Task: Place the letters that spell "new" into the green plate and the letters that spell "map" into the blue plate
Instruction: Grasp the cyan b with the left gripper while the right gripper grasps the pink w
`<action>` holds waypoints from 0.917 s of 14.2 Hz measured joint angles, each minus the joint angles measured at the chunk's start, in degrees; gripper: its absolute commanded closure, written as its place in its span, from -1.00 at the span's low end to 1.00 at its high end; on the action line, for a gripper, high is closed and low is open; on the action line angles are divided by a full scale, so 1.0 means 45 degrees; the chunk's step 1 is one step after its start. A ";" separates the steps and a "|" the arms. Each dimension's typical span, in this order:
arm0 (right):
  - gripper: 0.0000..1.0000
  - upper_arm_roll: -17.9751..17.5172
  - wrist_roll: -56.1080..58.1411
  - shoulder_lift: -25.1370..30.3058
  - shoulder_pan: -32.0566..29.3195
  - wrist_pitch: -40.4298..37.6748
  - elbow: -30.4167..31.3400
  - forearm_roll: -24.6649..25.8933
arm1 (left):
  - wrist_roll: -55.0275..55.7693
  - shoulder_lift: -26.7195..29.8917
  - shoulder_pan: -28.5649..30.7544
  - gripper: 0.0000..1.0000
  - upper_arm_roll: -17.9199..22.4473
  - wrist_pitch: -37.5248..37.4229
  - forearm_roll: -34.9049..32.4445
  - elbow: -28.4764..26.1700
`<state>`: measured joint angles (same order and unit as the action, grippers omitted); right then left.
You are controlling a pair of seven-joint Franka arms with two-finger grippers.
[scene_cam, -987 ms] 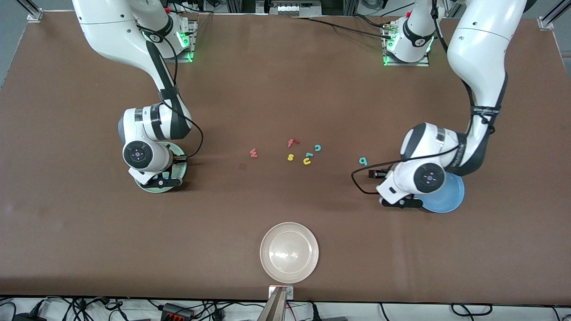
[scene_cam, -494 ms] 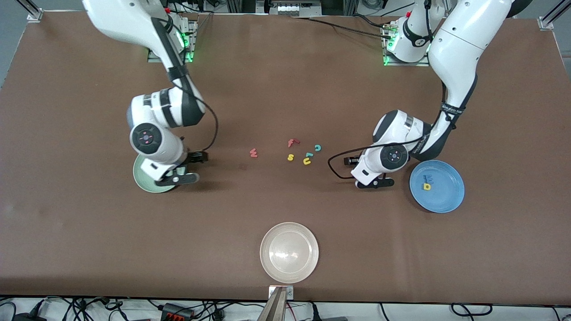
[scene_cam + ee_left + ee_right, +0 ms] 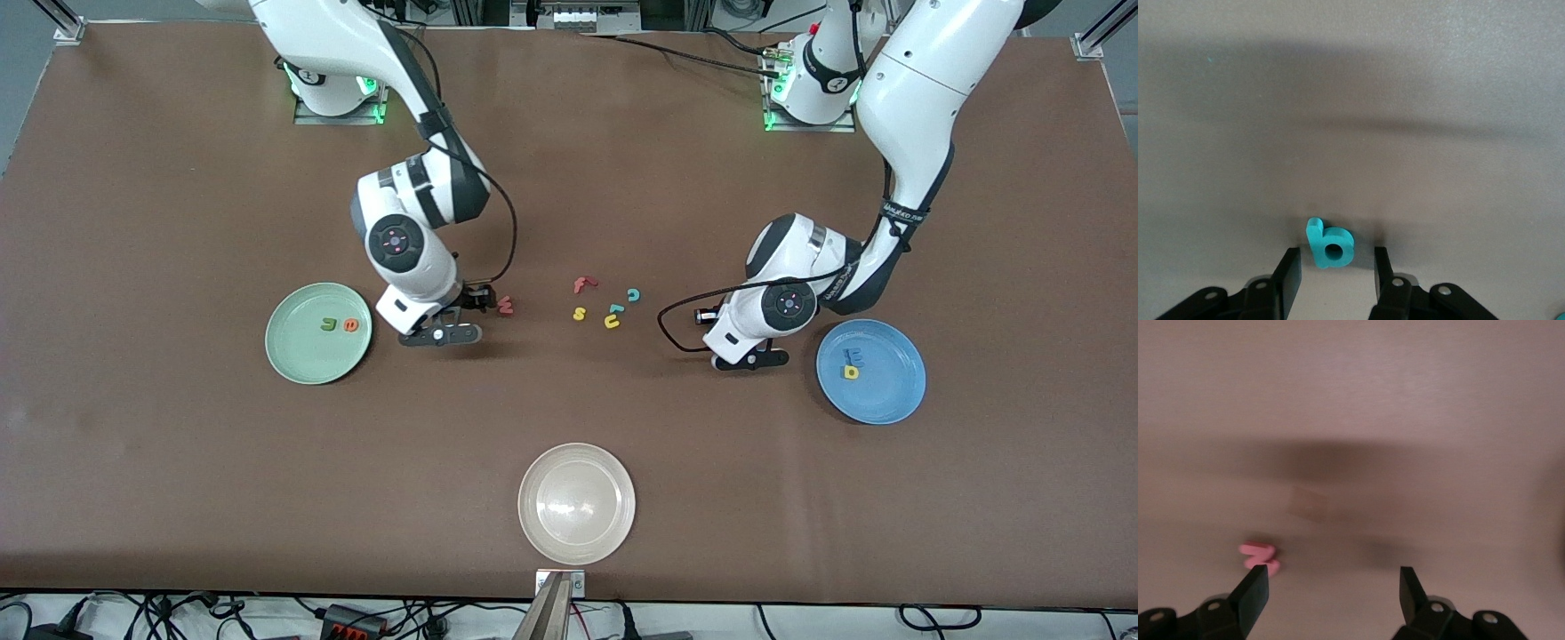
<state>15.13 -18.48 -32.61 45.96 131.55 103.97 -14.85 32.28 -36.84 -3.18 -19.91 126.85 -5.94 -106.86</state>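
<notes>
Left gripper (image 3: 1333, 267) is straddling the teal "p" (image 3: 1329, 245) on the table (image 3: 178, 489), fingers apart, not gripping. Right gripper (image 3: 1331, 590), fingers spread wide, is hovering beside the pinkish-red "w" (image 3: 1260, 558). Green plate (image 3: 298, 364) is holding 2 letters, as is the blue plate (image 3: 893, 396).

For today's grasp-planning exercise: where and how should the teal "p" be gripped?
Grip the teal "p" across its round bowl, coming straight down from above. It lies flat on the table between the left end effector's open fingers, its stem pointing away along the gap.

No brand or label legible; only foam letters, among them w (image 3: 505, 306), s (image 3: 579, 313), c (image 3: 634, 294).
</notes>
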 measured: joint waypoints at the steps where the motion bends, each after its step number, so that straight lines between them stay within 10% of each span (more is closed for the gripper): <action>1: -0.50 -0.0005 -0.0427 -0.0144 0.0272 0.0061 -0.0182 -0.0006 | 0.0000 0.0000 0.0014 0.69 -0.0001 0.0025 0.0000 -0.0008; 13: -0.20 0.0046 -0.1350 -0.1612 0.1144 0.0147 -0.1275 -0.0009 | -0.1764 0.0933 0.1289 0.92 0.0027 -0.2115 -0.0011 0.1077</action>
<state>15.33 -24.55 -39.86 51.11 132.21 98.23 -14.90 24.34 -32.64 2.62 -19.79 117.33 -5.99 -102.02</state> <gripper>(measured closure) 0.396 0.731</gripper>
